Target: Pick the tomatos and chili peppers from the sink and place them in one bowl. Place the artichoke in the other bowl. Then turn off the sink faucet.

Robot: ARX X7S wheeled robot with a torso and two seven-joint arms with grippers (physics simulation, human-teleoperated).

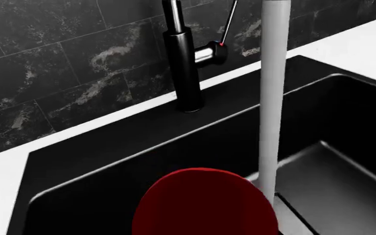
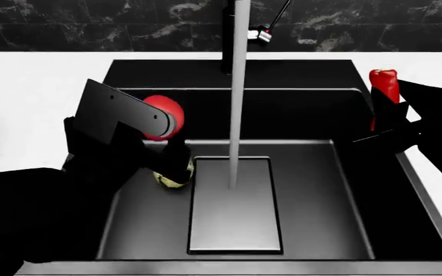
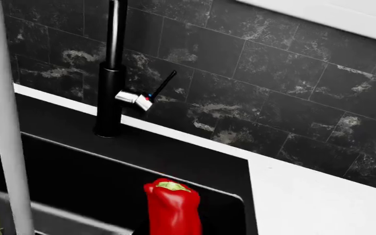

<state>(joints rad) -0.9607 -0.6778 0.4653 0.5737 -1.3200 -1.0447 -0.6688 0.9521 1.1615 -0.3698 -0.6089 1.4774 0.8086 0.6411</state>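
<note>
Red and smooth, the tomato rides above the sink in the left gripper, seemingly clamped across its slippery middle, while the right gripper pinches the light, waxy chili pepper low down.

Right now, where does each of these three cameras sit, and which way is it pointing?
Head view: from the robot's head, looking down into the sink; both dark arms show, the left gripper with a tomato, the right gripper with a chili pepper.
Left wrist view: near the left gripper, facing the faucet and tiled wall; no robot body shows, only the tomato.
Right wrist view: near the right gripper, facing the same faucet; only the pepper shows.
All three share the water stream.
</note>
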